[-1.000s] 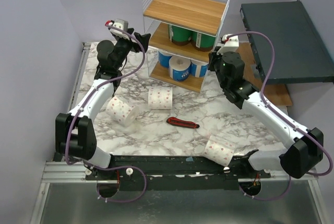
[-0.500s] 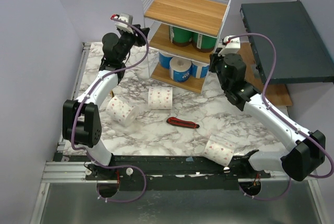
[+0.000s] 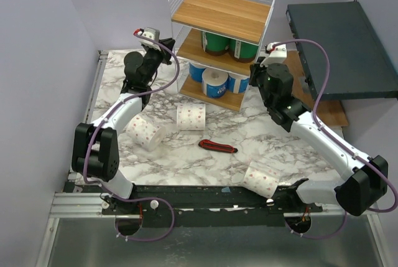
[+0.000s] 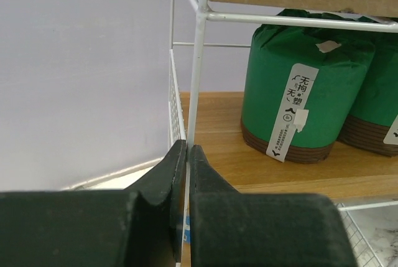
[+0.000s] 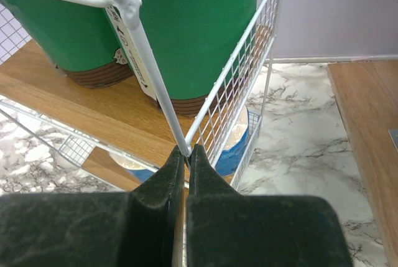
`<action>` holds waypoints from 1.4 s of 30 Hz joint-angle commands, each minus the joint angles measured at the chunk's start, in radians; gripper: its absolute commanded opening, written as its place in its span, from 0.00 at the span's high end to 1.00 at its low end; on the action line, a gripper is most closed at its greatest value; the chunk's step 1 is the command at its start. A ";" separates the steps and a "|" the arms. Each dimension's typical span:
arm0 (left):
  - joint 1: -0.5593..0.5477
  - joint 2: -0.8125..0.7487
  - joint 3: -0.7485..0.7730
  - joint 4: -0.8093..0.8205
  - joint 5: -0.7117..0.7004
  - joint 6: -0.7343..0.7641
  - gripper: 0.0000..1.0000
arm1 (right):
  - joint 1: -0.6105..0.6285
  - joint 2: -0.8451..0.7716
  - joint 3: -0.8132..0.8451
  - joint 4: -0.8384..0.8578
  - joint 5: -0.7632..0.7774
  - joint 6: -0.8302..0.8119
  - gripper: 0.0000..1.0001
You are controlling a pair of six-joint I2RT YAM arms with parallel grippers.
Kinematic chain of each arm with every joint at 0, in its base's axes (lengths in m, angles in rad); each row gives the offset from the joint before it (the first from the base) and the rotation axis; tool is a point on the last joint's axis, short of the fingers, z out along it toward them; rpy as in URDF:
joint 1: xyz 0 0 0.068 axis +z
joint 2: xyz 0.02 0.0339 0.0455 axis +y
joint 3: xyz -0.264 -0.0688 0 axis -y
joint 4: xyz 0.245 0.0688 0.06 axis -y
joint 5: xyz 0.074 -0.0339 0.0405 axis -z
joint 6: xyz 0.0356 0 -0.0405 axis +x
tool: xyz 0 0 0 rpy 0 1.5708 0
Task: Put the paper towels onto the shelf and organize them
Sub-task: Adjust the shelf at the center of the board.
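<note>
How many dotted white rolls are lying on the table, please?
3. The left roll lies furthest left, the middle roll just in front of the shelf, the near roll toward the front right. Others might be hidden behind the shelf.

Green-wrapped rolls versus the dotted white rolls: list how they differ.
The green-wrapped rolls have green wrap with a brown band; the dotted white rolls are white with red-pink dots. The green-wrapped rolls sit on the middle tier of the shelf; the dotted white rolls are out on the marble table. The green-wrapped rolls stand upright; at least two dotted white rolls lie on their sides. Both are cylindrical rolls of similar size.
</note>
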 commanded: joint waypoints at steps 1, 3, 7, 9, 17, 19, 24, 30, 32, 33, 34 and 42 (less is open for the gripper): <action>-0.003 -0.074 -0.048 0.092 -0.029 -0.026 1.00 | 0.010 -0.007 0.032 -0.044 -0.024 0.068 0.99; -0.003 -0.091 -0.063 0.092 -0.034 -0.025 1.00 | 0.010 -0.009 0.035 -0.046 -0.029 0.072 0.99; -0.003 -0.112 -0.071 0.085 -0.034 -0.012 1.00 | 0.010 -0.009 0.043 -0.058 -0.040 0.082 0.99; -0.003 -0.134 -0.075 0.076 -0.036 -0.012 1.00 | 0.010 -0.010 0.043 -0.062 -0.037 0.082 0.99; -0.013 -0.280 -0.199 0.036 -0.107 -0.076 1.00 | 0.010 -0.007 0.058 -0.070 -0.043 0.096 0.99; -0.026 -0.317 -0.229 0.010 -0.132 -0.089 1.00 | 0.010 -0.007 0.058 -0.070 -0.058 0.107 0.99; -0.093 -0.420 -0.264 -0.089 -0.207 -0.079 1.00 | 0.013 -0.010 0.066 -0.109 -0.077 0.129 0.99; -0.121 -0.526 -0.288 -0.223 -0.251 -0.072 1.00 | 0.021 -0.027 0.080 -0.168 -0.084 0.158 0.99; -0.121 -0.553 -0.299 -0.257 -0.283 -0.083 1.00 | 0.024 -0.031 0.088 -0.190 -0.090 0.171 0.99; -0.121 -0.568 -0.305 -0.266 -0.288 -0.085 1.00 | 0.026 -0.031 0.092 -0.199 -0.093 0.178 0.99; -0.121 -0.581 -0.310 -0.276 -0.293 -0.086 1.00 | 0.027 -0.033 0.097 -0.212 -0.095 0.182 0.99; -0.121 -0.614 -0.305 -0.330 -0.294 -0.083 1.00 | 0.066 -0.052 0.111 -0.263 -0.103 0.206 0.99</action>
